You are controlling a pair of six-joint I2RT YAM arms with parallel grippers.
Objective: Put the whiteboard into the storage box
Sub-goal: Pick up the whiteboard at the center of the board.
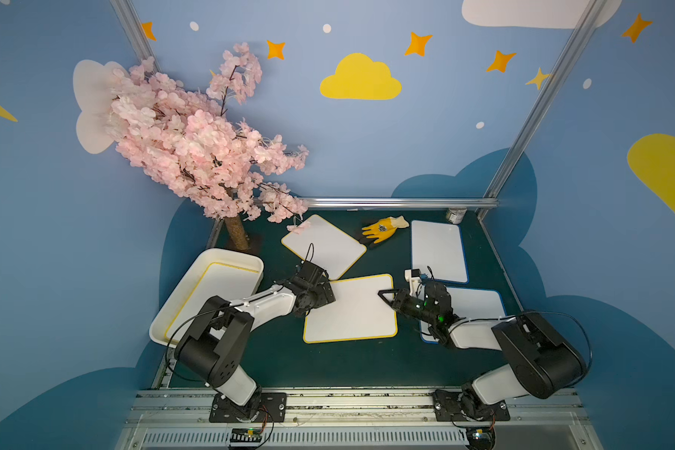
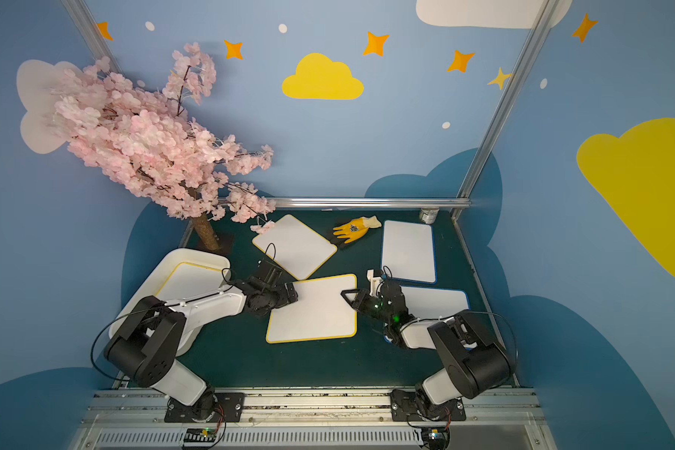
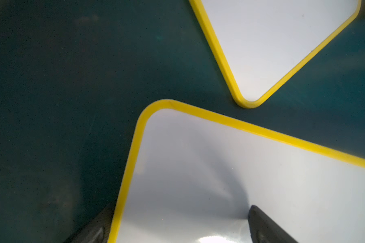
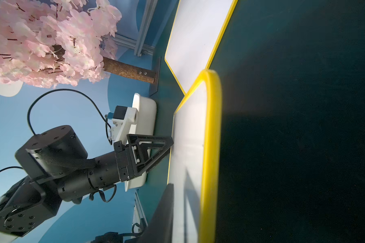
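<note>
Nearest, at the middle of the desk (image 1: 367, 362), lies the whiteboard (image 1: 351, 311) to be stored, yellow-rimmed and tilted, its right side raised off the green surface. The right hand (image 1: 386, 295) is turned on its side at the board's 3 o'clock edge, one finger over the white face. Whether it pinches the rim I cannot tell. A sheet this thin offers only its edge, which probably explains the sideways approach.

At the 9 o'clock edge the left hand (image 3: 177, 212) is spread wide, one finger on the desk and one over the board. It looks placed to brace the board against sliding.

The storage box (image 1: 227, 254) sits at 9 o'clock, on the left arm's side, with a yellow-rimmed board (image 1: 211, 296) lying inside.

Farther off are another yellow board (image 1: 324, 245) at 12 o'clock and two blue-rimmed boards (image 1: 439, 251) at 2 and 3 o'clock. A yellow glove (image 1: 384, 229) lies between them, and a small tin (image 1: 456, 215) stands in the far corner. The glove's emblem and the tin's label are too small to read.
</note>
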